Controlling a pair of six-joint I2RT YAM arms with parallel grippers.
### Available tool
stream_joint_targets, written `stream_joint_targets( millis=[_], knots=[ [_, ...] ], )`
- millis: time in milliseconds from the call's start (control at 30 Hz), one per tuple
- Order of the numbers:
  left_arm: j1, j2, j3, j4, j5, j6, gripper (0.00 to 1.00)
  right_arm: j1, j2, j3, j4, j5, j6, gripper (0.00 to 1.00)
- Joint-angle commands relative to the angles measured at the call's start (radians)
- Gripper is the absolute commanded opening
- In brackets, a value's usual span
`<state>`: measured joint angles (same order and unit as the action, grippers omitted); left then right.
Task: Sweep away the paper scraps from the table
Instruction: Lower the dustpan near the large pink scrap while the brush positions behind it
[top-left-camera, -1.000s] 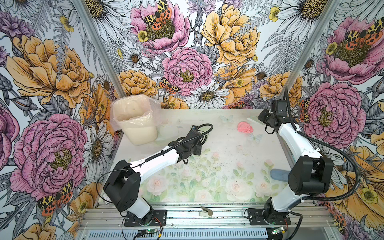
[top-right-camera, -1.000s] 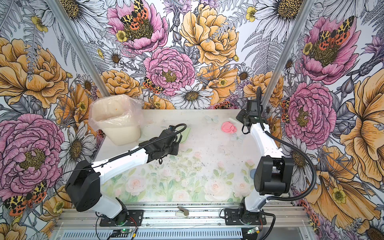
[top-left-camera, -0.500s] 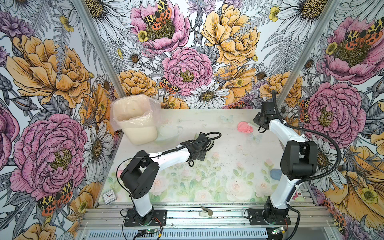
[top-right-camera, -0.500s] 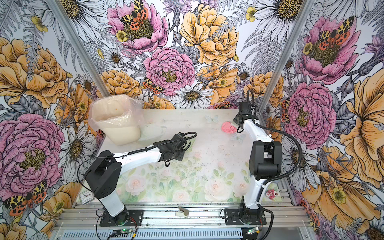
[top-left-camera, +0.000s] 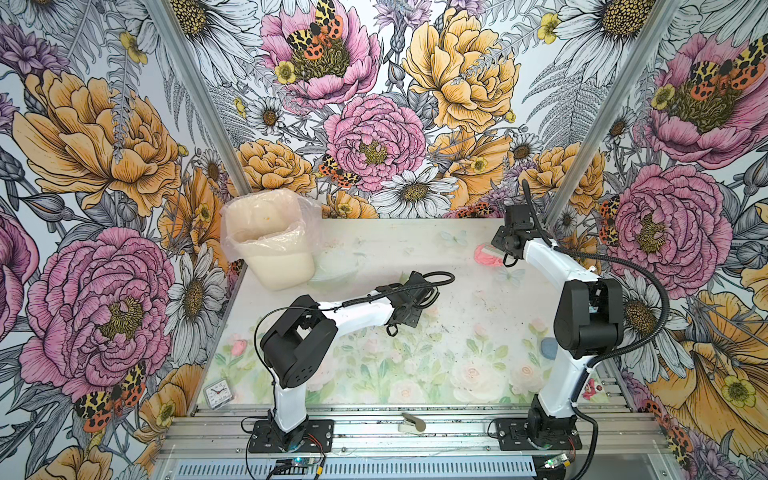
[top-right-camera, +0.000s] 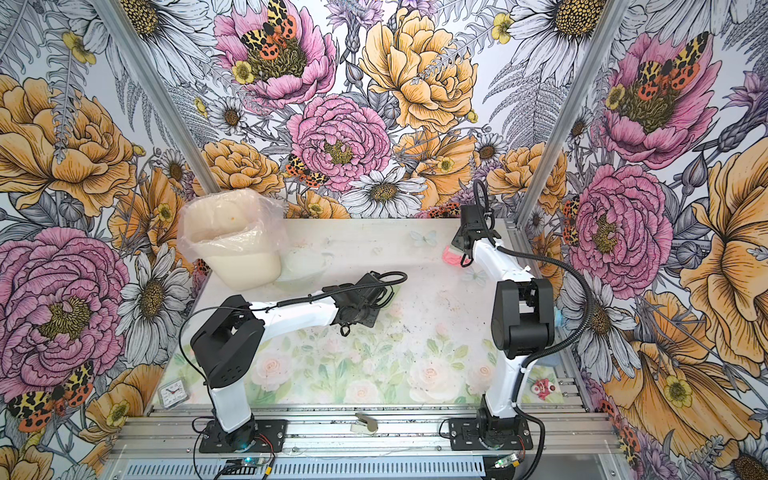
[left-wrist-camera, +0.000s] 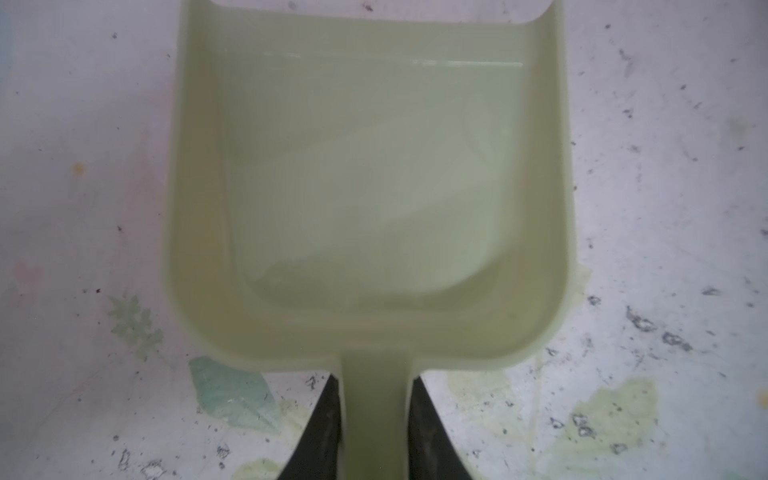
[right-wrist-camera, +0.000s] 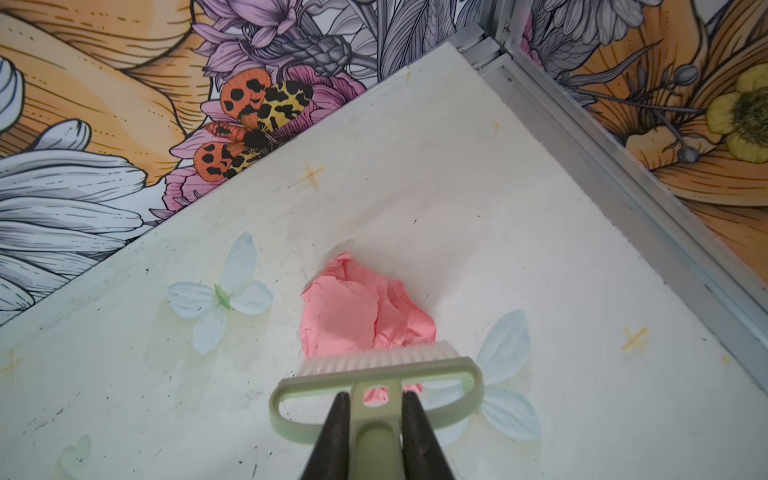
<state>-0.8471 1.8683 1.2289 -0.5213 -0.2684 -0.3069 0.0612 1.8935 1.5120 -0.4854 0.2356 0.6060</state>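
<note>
One of the paper scraps, a pink crumpled wad (right-wrist-camera: 353, 316), lies near the table's (top-left-camera: 415, 249) far right corner and shows in both top views (top-left-camera: 485, 259) (top-right-camera: 451, 257). My right gripper (right-wrist-camera: 372, 395) is shut on the handle of a pale green brush (right-wrist-camera: 376, 368). The brush's white bristles lie over the wad's near edge. My left gripper (left-wrist-camera: 374, 380) is shut on the handle of a pale green dustpan (left-wrist-camera: 374, 166), held low over mid-table with nothing in it. A light blue wad (top-left-camera: 548, 348) peeks from behind the right arm's elbow.
A cream bin (top-left-camera: 270, 249) lined with a clear bag stands at the far left corner. A small clock (top-left-camera: 218, 392) lies at the front left edge. A red and white trinket (top-right-camera: 542, 388) sits beside the right rail. Flowered walls and aluminium posts close in three sides.
The right gripper has carried the brush leftwards up to the pink wad. The left gripper and its dustpan have shifted right and towards the front, and both arms' elbows have swung.
</note>
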Motion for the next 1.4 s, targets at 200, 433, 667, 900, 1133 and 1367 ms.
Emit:
stream_joint_targets(
  millis=[200,433,667,900,1133,1367],
  knots=[
    [-0.013,0.023,0.019,0.010,0.028,-0.004,0.00,0.057,-0.048,-0.081,0.009,-0.022,-0.010,0.00],
    [-0.014,0.031,0.023,0.014,0.033,-0.005,0.00,0.125,-0.154,-0.154,0.009,-0.072,-0.013,0.00],
    [-0.017,0.029,0.022,0.015,0.042,-0.003,0.00,0.127,-0.278,-0.155,0.010,-0.053,-0.034,0.00],
    [-0.037,0.027,0.021,0.018,0.086,0.007,0.00,0.075,-0.181,-0.040,0.008,0.032,-0.061,0.00],
    [-0.041,0.029,0.032,0.021,0.136,0.021,0.00,0.043,-0.050,0.061,-0.002,0.100,-0.125,0.00],
    [-0.044,0.048,0.048,0.021,0.153,0.025,0.00,0.045,-0.014,0.027,-0.016,0.065,-0.132,0.00]
  ],
)
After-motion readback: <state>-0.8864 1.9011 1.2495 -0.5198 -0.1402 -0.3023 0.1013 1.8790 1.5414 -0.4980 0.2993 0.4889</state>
